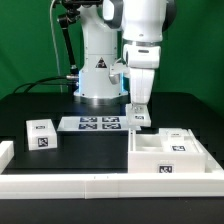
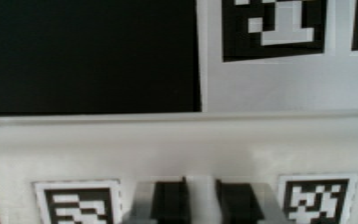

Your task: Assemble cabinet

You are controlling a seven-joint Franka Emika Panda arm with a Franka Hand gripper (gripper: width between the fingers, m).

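White cabinet frame [image 1: 168, 152] is lying on the desk [image 1: 30, 100] with most assembly remaining, while the fingers [image 2: 165, 200], nearly together, are gripping a loose block [image 1: 139, 117].

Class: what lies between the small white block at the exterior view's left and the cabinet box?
The marker board, flat on the black table, slightly farther back than the block and the cabinet; the exterior view shows it.

Dark fingers [image 2: 167, 203] stand close together, gripping a tagged white cabinet part [image 2: 158, 150], marker board [image 2: 282, 85] beyond.
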